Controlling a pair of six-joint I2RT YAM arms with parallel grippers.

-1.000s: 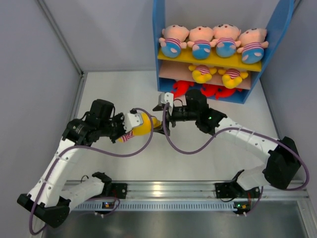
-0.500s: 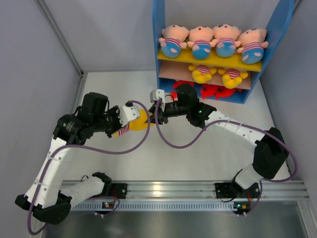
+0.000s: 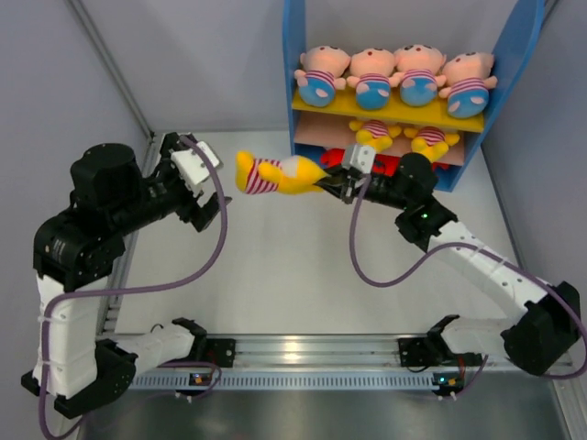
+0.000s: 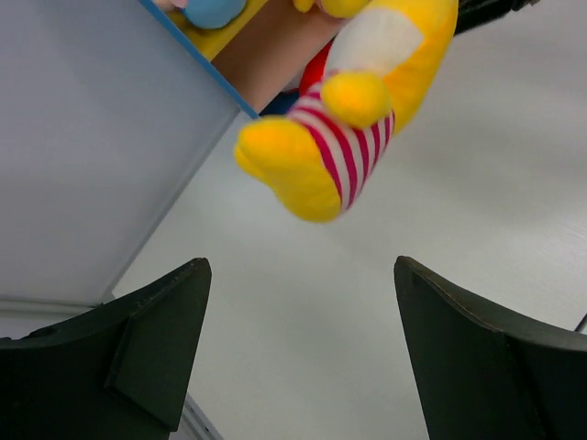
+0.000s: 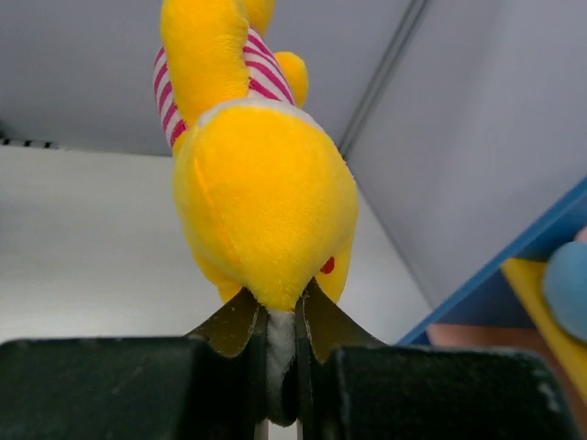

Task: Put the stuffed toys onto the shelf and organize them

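Observation:
My right gripper [image 3: 341, 184] [image 5: 280, 321] is shut on a yellow figure in a red-striped shirt [image 3: 278, 174] [image 5: 261, 192], pinching a white fold at one end. The figure hangs level above the table, just left of the shelf [image 3: 294, 64] [image 5: 514, 266]. My left gripper [image 3: 209, 200] [image 4: 303, 275] stands open and empty to the left of it, apart from the striped end [image 4: 348, 119]. Several boy dolls [image 3: 394, 78] sit on the yellow upper board. Two yellow figures [image 3: 374, 135] [image 3: 431, 139] rest on the middle board, and red crabs [image 3: 404, 168] lie at the base.
Grey walls close in the table on the left, back and right. The shelf stands at the back right against the wall. A metal rail [image 3: 303, 353] with both arm bases runs along the near edge. Purple cables [image 3: 367, 266] loop from each arm.
The left gripper opened, let go of the yellow figure and drew back to the left. The right gripper shut on the figure and carried it back toward the shelf.

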